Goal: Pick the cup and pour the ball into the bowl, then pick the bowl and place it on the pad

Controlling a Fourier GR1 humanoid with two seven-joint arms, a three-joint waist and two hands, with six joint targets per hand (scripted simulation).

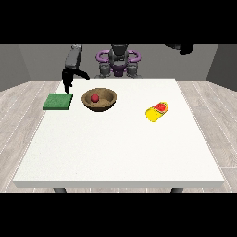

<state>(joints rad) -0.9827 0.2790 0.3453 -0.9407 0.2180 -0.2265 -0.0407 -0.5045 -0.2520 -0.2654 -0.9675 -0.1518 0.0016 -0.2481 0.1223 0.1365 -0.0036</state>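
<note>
Ball: the red ball (94,97) sat inside the wooden bowl (99,99) — so the pour looked done.

Cup: the yellow cup (157,111) lay on its side on the tabletop (120,148), toward the right edge, its red-lined mouth turned toward the far side; no hand was on it.

Bowl: it rested on the tabletop near the far edge, left of centre, just beside the green pad (58,102) but not on it.

Pad: flat near the far-left corner, nothing on top of it.

Hand at the view's left: the black hand (68,79) hung over the far edge of the pad, fingers pointing down and holding nothing; whether they were straight or curled, I could not tell.

Hand at the view's right: a dark shape (185,47) showed high above the far-right corner, well clear of everything — its fingers could not be made out.

Step in hand: by my reading, the second half — picking up the bowl.

Next move: the hand at the view's left would need to shift from over the pad toward the bowl's left rim, take hold of it, lift it level so the ball stayed in, and set it squarely on the pad.
</note>
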